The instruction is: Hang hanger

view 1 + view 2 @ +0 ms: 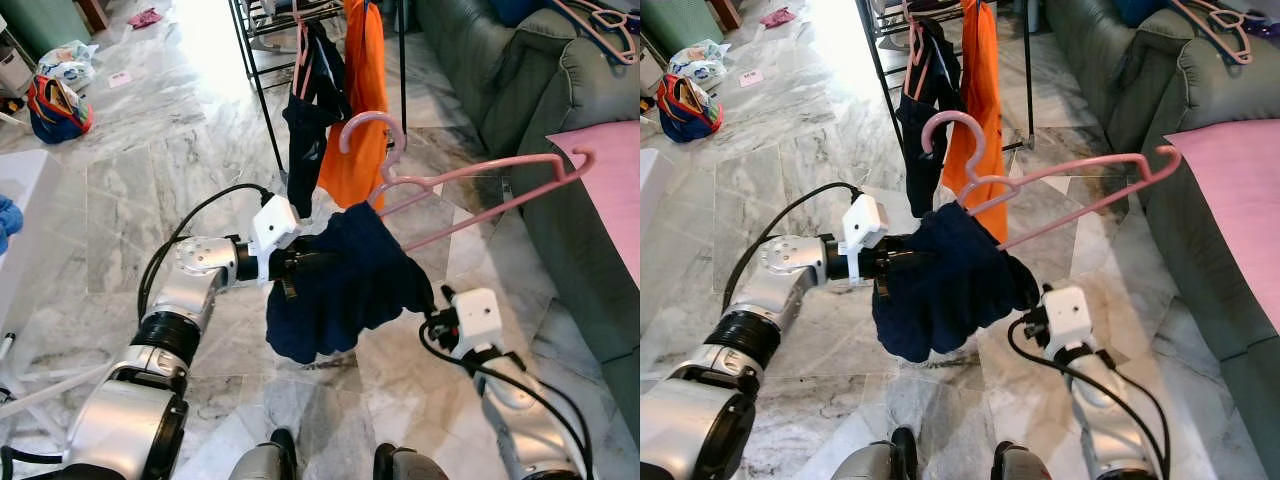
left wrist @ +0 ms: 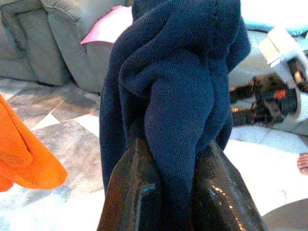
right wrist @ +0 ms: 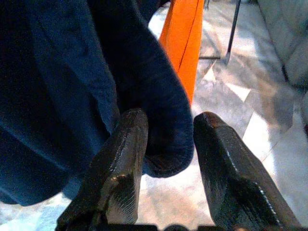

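A pink plastic hanger point(image 1: 480, 170) hangs in the air in front of me, its hook point(image 1: 370, 125) pointing up. One arm of it is buried inside a navy knitted garment point(image 1: 345, 280), which is bunched around that end. My left gripper point(image 1: 295, 265) is shut on the garment's left side; the left wrist view has the knit pinched between the fingers point(image 2: 134, 192). My right gripper point(image 1: 430, 305) is at the garment's lower right edge. Its fingers point(image 3: 120, 159) stand apart, with a fold of the navy garment point(image 3: 163, 120) between them.
A black drying rack point(image 1: 255, 60) stands ahead, holding an orange garment point(image 1: 360, 100) and a dark one point(image 1: 310, 100) on a pink hanger. A grey-green sofa point(image 1: 520, 80) with a pink cloth point(image 1: 615, 180) and a spare pink hanger point(image 1: 600, 20) is on the right. A colourful bag point(image 1: 55, 105) lies far left.
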